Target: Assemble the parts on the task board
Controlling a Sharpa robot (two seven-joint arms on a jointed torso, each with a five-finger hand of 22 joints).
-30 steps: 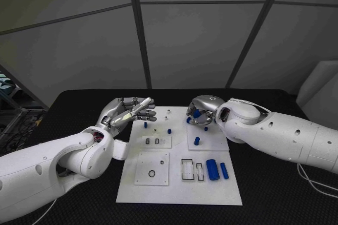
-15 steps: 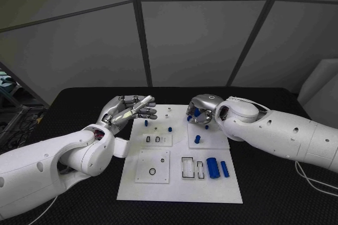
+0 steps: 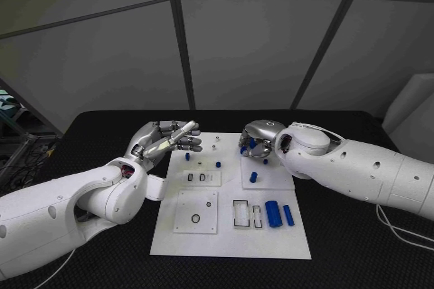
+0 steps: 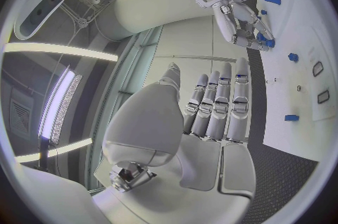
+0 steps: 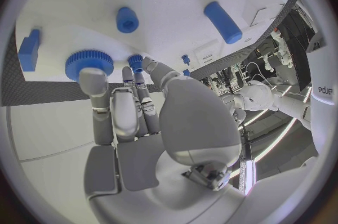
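The white task board [image 3: 231, 242] lies in the middle of the black table. My right hand [image 3: 258, 141] reaches down over the board's far right corner, and its fingers close round a blue gear [image 5: 89, 63] that sits on the board. A small blue peg [image 5: 127, 19] and a blue cylinder [image 5: 223, 22] stand on the near side of the gear. My left hand [image 3: 167, 141] hovers at the board's far left edge with its fingers [image 4: 218, 103] stretched out side by side, and it holds nothing. The right hand [image 4: 243, 27] also appears in the left wrist view, over the gear [image 4: 266, 39].
On the board a blue peg [image 3: 187, 157] stands near my left hand, and a short blue piece [image 3: 254, 176] lies right of centre. Two blue cylinders [image 3: 273, 214] lie beside empty rectangular slots [image 3: 241, 215]. Black table surrounds the board.
My left hand has stayed still. My right hand has stayed on the gear.
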